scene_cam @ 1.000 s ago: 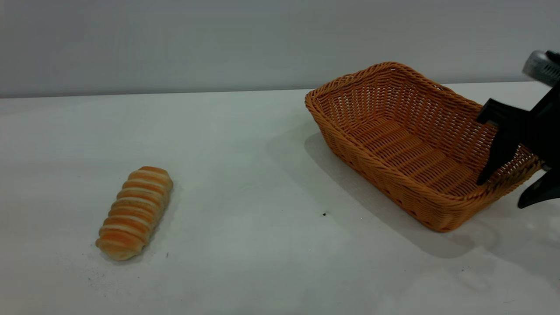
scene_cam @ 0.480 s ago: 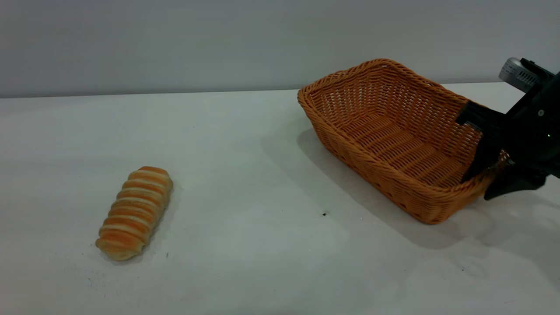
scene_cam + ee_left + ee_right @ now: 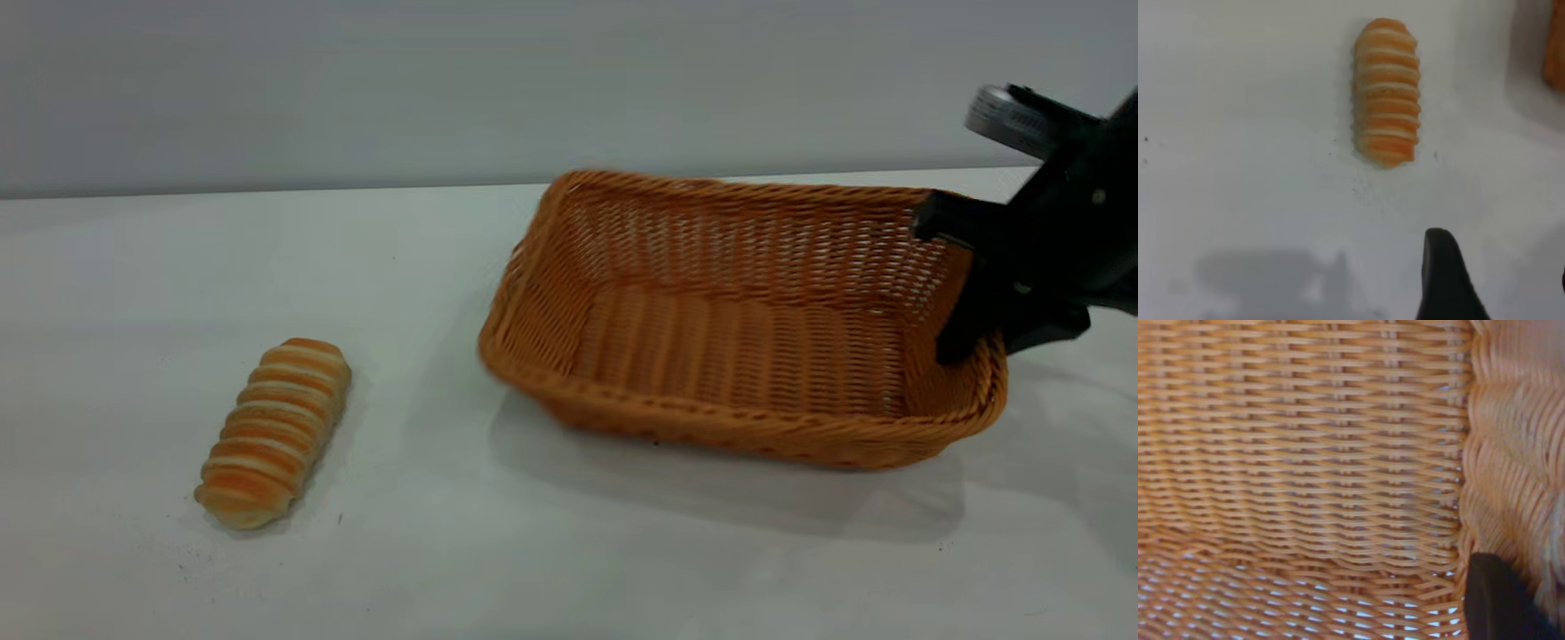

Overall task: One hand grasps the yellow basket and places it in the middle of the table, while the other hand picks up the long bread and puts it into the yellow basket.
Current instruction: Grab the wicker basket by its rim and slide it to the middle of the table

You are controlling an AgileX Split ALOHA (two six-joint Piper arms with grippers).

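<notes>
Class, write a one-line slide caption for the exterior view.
Right gripper clamps the yellow basket by its end wall; the long bread lies apart on the table.

Right end effector [image 3: 982, 342] angled down from right edge, fingers clamped across yellow basket [image 3: 738, 329] end wall. Left end effector [image 3: 1501, 280] hovering above worktop, one fingertip showing.

The yellow basket [image 3: 738, 427] is woven wicker, ridged and rough, with openwork sides. The long bread [image 3: 274, 432] has a matt, ribbed crust. The table [image 3: 533, 551] is smooth with a faint sheen. The right gripper [image 3: 982, 342] looks like matt black plastic.
</notes>
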